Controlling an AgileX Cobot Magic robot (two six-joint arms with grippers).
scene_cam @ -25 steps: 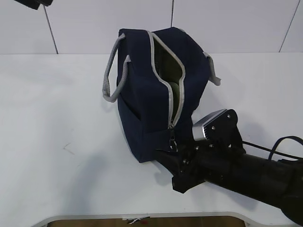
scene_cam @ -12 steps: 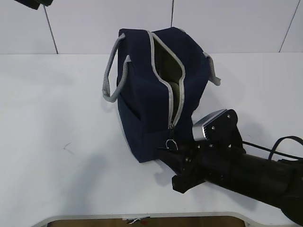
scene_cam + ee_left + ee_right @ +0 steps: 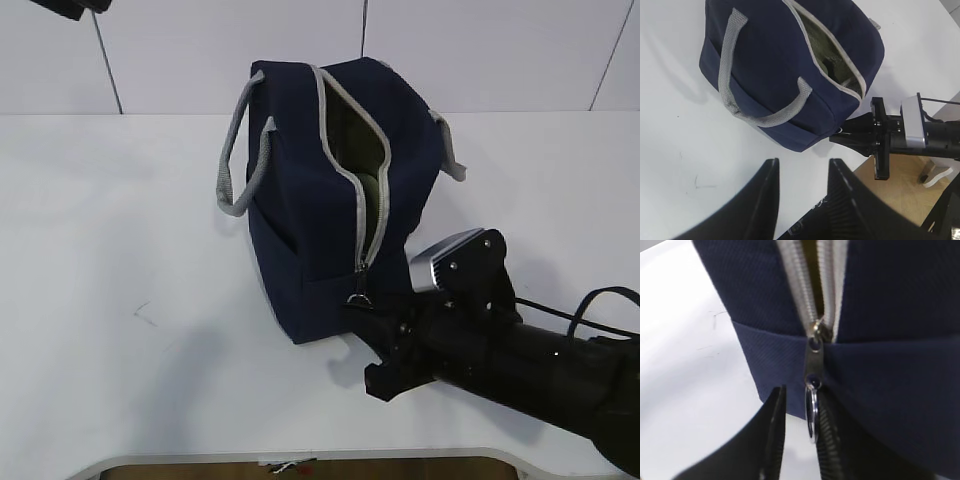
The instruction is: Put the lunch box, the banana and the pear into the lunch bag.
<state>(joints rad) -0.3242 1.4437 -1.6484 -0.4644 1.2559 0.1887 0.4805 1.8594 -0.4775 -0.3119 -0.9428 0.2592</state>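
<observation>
The navy lunch bag point(image 3: 310, 230) stands on the white table with its grey zipper open along the top and down the near end. Olive lining shows inside. The lunch box, the banana and the pear are hidden. My right gripper point(image 3: 801, 392) is at the bag's near lower end. The zipper's ring pull point(image 3: 812, 412) lies between its fingers, against the right finger point(image 3: 832, 440), and a gap is left to the other finger. The exterior view shows the ring pull point(image 3: 358, 303) at those fingertips. My left gripper point(image 3: 805, 162) hangs open and holds nothing, above the table beside the lunch bag point(image 3: 775, 60).
Grey strap handles point(image 3: 240, 160) arch over the bag's left side. The right arm's black body point(image 3: 520, 370) stretches across the front right of the table. The table's front edge point(image 3: 300, 455) runs close below it.
The right gripper's jaws have narrowed around the ring pull. The pull has shifted slightly toward the fingertips. The bag and the left gripper have not moved.
</observation>
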